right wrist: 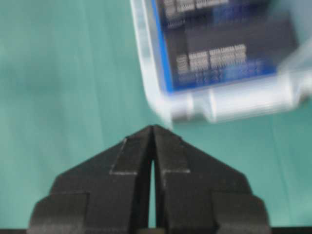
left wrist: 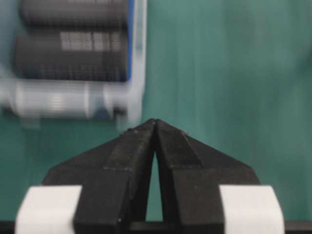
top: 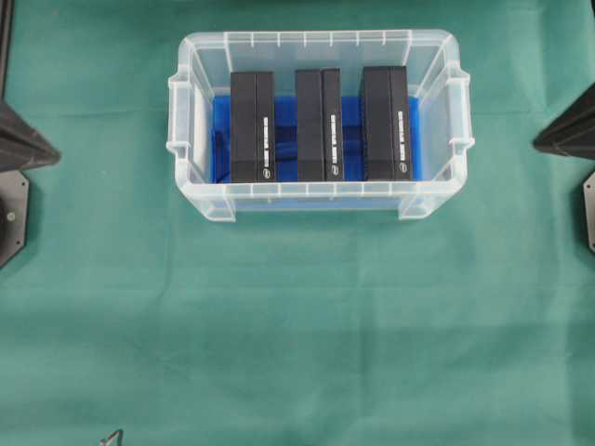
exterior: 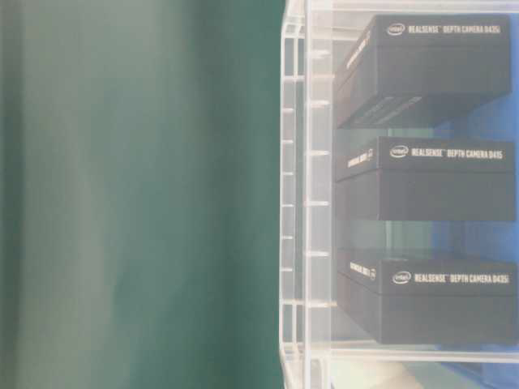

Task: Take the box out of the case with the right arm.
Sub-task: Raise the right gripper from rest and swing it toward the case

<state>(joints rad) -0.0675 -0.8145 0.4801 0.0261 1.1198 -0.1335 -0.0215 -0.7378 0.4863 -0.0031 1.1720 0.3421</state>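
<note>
Overhead: big clear plastic case point(top: 319, 200) with blue bottom sits on my green-cloth tabletop point(top: 297, 334), three black rectangular boxes point(top: 319, 125) standing inside, side by side.
Table-level: boxes read "RealSense".
Left wrist: left end effector point(left wrist: 155, 123) pinched closed, empty.
Right wrist: right end effector point(right wrist: 152, 128) closed too, near the case corner, holding nothing.

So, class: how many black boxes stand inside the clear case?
3, side by side in the case: left box, middle box, right box. None looks hidden.
</note>
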